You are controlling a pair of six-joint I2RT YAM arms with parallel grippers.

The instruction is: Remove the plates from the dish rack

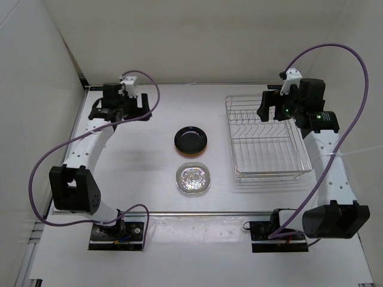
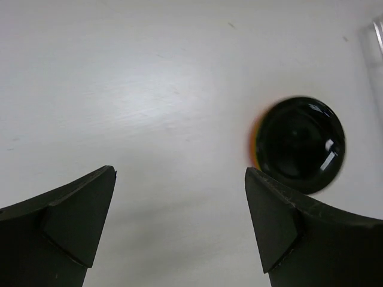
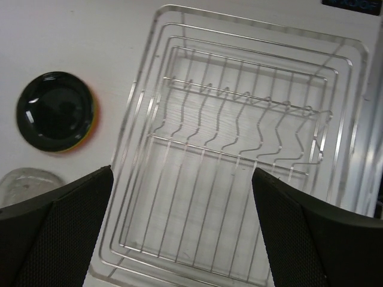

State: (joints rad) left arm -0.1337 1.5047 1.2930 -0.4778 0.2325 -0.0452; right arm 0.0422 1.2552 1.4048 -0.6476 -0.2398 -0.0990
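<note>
1. Dish rack (image 1: 272,174): sits flat on the right side of the bench (image 1: 149,179).
2. Right gripper (image 3: 182,221): hangs above the rack's far end, jaws spread wide, holding nothing.
3. Left gripper (image 2: 179,215): hangs over bare bench at the far left, jaws spread wide, holding nothing, well apart from the plates.
4. Black plate (image 1: 191,139): on the bench left of the rack, stacked on the orange plate (image 3: 94,122), of which only an edge shows.
5. Clear plate (image 1: 193,179): on the bench near the stack, on its near side, not touching it.
</note>
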